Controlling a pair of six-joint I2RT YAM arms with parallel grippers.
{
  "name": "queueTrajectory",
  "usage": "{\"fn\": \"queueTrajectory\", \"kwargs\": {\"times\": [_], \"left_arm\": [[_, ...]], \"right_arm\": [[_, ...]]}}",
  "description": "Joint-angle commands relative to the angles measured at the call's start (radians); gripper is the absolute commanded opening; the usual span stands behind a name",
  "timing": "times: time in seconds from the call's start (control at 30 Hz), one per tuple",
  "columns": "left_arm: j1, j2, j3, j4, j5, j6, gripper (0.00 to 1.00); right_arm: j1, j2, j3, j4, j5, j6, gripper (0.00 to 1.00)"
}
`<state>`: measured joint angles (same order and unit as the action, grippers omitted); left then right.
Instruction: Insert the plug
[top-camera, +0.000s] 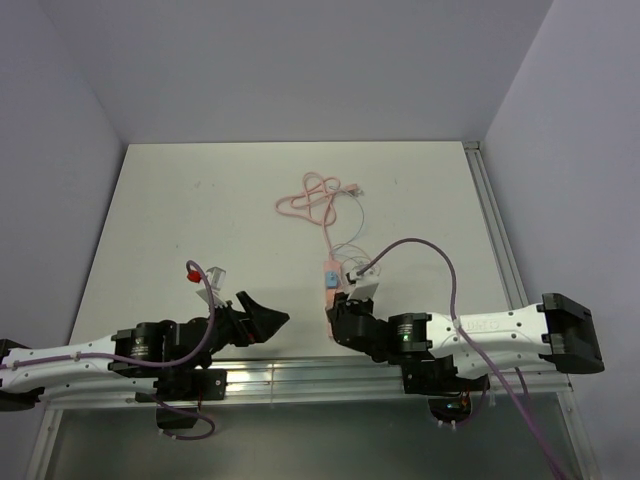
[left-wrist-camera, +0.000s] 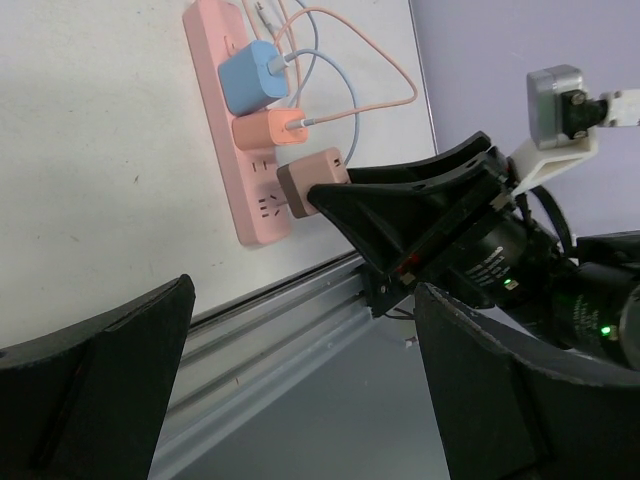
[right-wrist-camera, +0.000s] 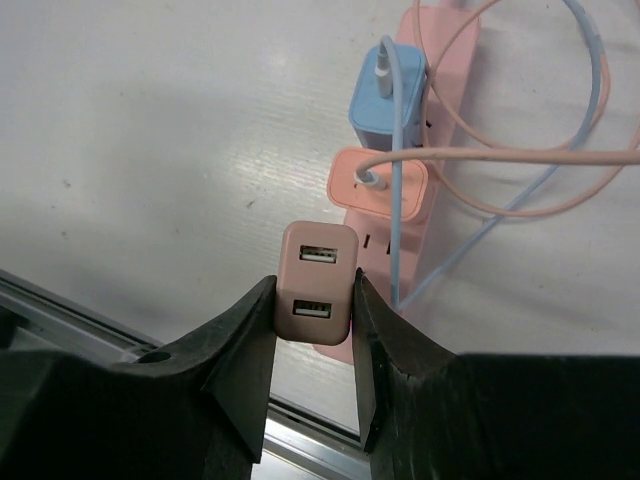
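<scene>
The right gripper (right-wrist-camera: 313, 300) pinches the plug (right-wrist-camera: 318, 255) between its fingers, holding it at the near end of the pink strip (left-wrist-camera: 262, 215), just beside the orange charger (left-wrist-camera: 270, 130), with a blue charger (left-wrist-camera: 252, 80) next along. Whether the plug's prongs sit in the socket cannot be told. The left gripper (top-camera: 266, 312) hangs near the table's (top-camera: 180, 200) near edge, well apart from the strip, fingers spread wide and holding nothing.

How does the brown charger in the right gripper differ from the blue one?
The brown charger is pinched by the right gripper; the blue charger stands free. The brown charger's two USB ports are empty; the blue charger has a cable plugged in. Both are blocky, at the same pink power strip.
</scene>
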<state>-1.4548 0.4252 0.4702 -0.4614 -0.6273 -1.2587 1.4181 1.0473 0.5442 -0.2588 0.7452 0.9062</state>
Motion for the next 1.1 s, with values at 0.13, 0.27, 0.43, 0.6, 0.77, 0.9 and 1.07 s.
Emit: {"fn": "queueTrajectory", "kwargs": {"times": [0.13,0.27,0.43,0.6,0.77,0.9,1.07], "left_arm": [[-0.006,0.012,0.002,0.009,-0.011,-0.008,0.96],[-0.006,0.012,0.001,0.01,-0.009,-0.01,0.96],[-0.004,0.021,0.001,0.021,-0.006,-0.01,0.96],[-0.006,0.029,0.007,0.023,-0.003,-0.01,0.96],[-0.006,0.03,0.007,0.027,-0.003,-0.007,0.96],[-0.006,0.03,0.008,0.029,0.001,-0.007,0.96],[-0.006,0.026,0.012,0.021,0.0,-0.01,0.96]], "right_arm": [[0.056,0.103,0.037,-0.058,0.132,0.126,0.0],[0.079,0.151,0.06,-0.121,0.151,0.209,0.0],[0.094,0.218,0.103,-0.192,0.169,0.278,0.0],[0.104,0.302,0.149,-0.259,0.174,0.327,0.0],[0.114,0.407,0.214,-0.339,0.161,0.393,0.0],[0.119,0.438,0.194,-0.323,0.12,0.427,0.0],[0.14,0.436,0.106,-0.275,0.065,0.486,0.0]]}}
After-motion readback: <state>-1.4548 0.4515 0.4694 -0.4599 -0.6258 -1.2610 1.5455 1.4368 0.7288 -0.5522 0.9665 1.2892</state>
